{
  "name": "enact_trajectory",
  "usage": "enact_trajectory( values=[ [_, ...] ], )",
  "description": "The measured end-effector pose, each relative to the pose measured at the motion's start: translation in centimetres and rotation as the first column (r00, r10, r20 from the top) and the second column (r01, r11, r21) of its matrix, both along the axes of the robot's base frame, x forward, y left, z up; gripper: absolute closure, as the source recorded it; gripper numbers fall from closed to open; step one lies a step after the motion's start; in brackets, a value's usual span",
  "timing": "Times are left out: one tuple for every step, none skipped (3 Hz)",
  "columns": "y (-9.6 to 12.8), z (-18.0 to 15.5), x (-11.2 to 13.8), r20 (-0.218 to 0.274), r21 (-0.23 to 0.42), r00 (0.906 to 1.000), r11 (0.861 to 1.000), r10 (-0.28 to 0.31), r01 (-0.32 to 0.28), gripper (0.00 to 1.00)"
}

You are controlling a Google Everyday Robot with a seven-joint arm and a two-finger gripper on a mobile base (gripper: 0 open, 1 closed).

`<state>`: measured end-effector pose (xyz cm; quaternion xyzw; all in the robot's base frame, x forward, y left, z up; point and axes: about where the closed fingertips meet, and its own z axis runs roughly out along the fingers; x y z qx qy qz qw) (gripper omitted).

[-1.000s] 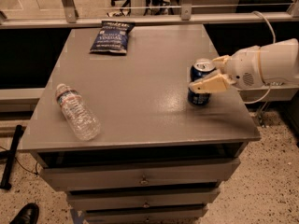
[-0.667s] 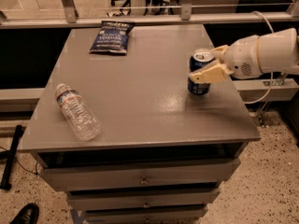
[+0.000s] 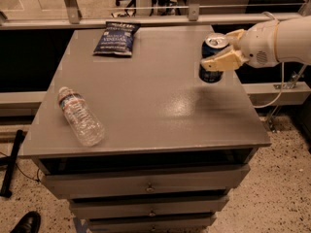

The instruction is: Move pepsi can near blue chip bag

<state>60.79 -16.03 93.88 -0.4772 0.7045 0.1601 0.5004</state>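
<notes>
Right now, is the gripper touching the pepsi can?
Touching. The camera view shows the gripper closed on the pepsi can at the table's right side: one pale finger lies across the can's front, no gap showing.

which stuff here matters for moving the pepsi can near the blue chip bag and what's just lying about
In the job:
pepsi can, at the right side of the table
hand, closed around that can
blue chip bag, flat at the far side

Just lying about:
water bottle, on its side, front left
shoe, down at the lower left
</notes>
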Motion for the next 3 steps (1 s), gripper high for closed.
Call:
enact_trajectory(
  values=[
    [1.1, -0.9, 1.9, 0.009, 0.039, 1.0, 0.999, 0.002, -0.003, 1.0],
    [2.9, -2.1, 6.8, 0.041, 0.091, 0.9992, 0.996, -0.001, -0.003, 1.0],
    [6.0, -2.7, 12.3, 0.081, 0.154, 0.9966, 0.988, 0.017, -0.029, 1.0]
  ],
)
